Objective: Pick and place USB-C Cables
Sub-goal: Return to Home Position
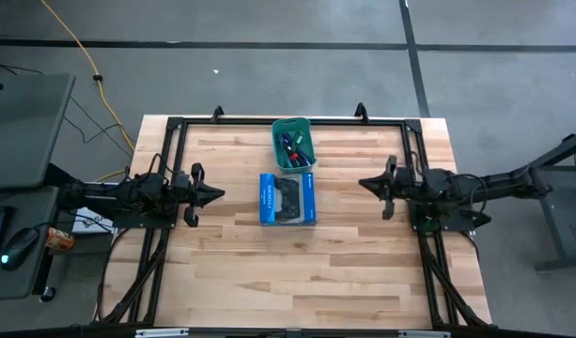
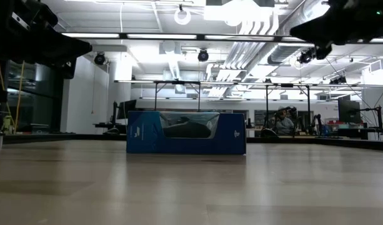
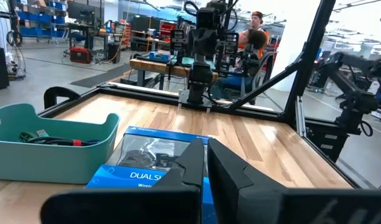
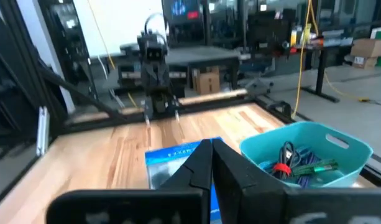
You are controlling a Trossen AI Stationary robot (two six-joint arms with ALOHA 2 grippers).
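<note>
Left pincer (image 1: 217,194) is hovering over its side of the counter (image 1: 269,272), fingers pressed together on nothing; right pincer (image 1: 365,184) is facing it from the opposite side, likewise closed and empty; between them the blue controller box (image 1: 288,199) is lying flat; just past the box the teal bin (image 1: 275,141) is holding the USB-C Cables (image 1: 293,145) in a loose heap; I'm guessing they're light, floppy and a bit slithery, so pinching a bundle across its banded middle is looking safest.
</note>
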